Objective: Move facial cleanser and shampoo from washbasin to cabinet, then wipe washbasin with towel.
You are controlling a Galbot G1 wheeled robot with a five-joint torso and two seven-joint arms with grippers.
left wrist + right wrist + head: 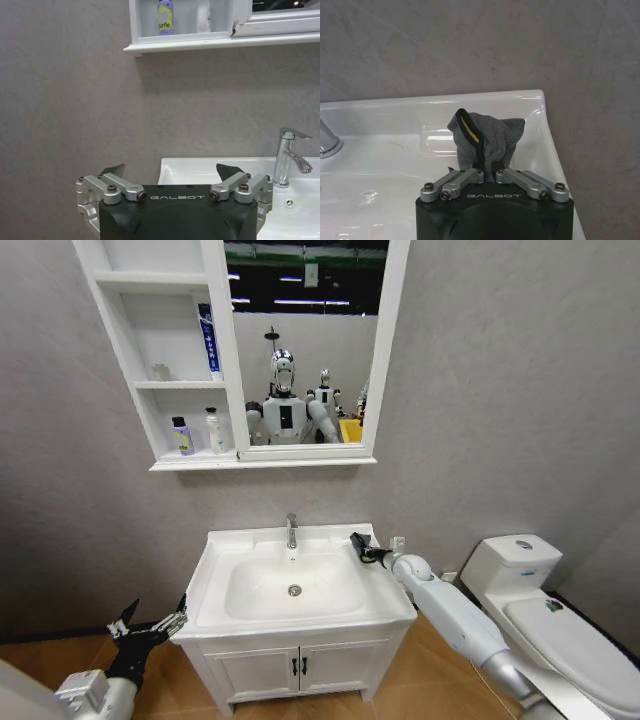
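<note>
Grey speckled wall behind; one white washbasin [300, 585] on a low two-door cupboard [300, 665], one chrome tap [292, 530] at the back rim, one chrome drain [294, 590] in the bowl; one white toilet [545, 610] to the robot's right, apart from the basin. One cabinet [175, 355] on the wall above, three shelf compartments beside a mirror panel [305, 340]; bottom compartment holds two bottles, a purple-labelled one [182, 436] and a white one [214, 430], side by side; middle compartment holds one blue tube [207, 338] upright against its right wall and a small pale item too dim to name. Two grippers: right gripper [360, 545] at the basin's back right corner, fingers [470, 176] clenched on the one towel [487, 140], a grey-black bundle with a yellow strip, sitting on the rim by the shallow soap recess; left gripper [150, 625] low by the basin's front left corner, released, jaws spread wide, holding nothing, clear of the rim. Basin deck bare around the bowl; open wall between basin and cabinet shelf.
</note>
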